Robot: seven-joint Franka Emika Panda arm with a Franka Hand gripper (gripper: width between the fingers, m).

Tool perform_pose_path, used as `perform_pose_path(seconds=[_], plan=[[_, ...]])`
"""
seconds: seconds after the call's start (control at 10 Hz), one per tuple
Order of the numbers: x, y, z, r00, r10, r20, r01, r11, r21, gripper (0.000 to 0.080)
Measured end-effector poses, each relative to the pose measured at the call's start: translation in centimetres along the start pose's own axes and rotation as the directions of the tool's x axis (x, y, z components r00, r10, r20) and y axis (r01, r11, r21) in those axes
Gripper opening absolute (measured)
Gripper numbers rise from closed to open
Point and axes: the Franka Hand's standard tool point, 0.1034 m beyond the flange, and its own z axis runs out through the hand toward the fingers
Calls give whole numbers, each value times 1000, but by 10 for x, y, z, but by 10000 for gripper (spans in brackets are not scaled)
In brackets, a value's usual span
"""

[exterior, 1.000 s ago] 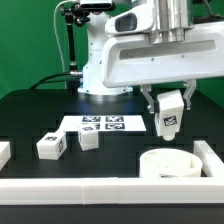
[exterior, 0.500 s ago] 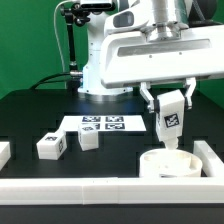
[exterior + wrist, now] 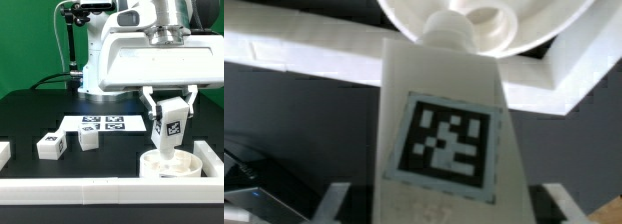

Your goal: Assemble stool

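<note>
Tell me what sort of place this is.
Most likely a robotics lab bench: a black table fenced by white border rails, the marker board lying on it, and a tagged stool leg held in the tool over the seat.

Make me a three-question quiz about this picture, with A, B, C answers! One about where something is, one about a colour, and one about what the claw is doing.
1. Where is the held leg?
A) over the seat
B) on the marker board
C) lying flat, let go

2. What colour is the table?
A) white
B) black
C) red

3. What is the gripper doing?
A) open and empty
B) shut on the leg
C) shut on the seat

Answers:
1 A: the leg hangs tilted, with its lower end above the seat's middle.
2 B: the bare tabletop is black.
3 B: a finger presses each side of the leg.
</note>
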Motion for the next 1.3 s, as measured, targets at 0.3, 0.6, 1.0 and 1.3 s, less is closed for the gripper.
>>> perform_pose_path(seconds=[0.3, 0.6, 1.0, 1.3], plan=[[1, -2, 2, 999, -20, -26, 20, 1000, -5, 327], [2, 2, 12, 984, -147, -96, 144, 989, -42, 327], [-1, -10, 15, 984, -156, -85, 154, 988, -29, 327], [-3, -26, 15, 981, -174, -86, 174, 985, -16, 327]])
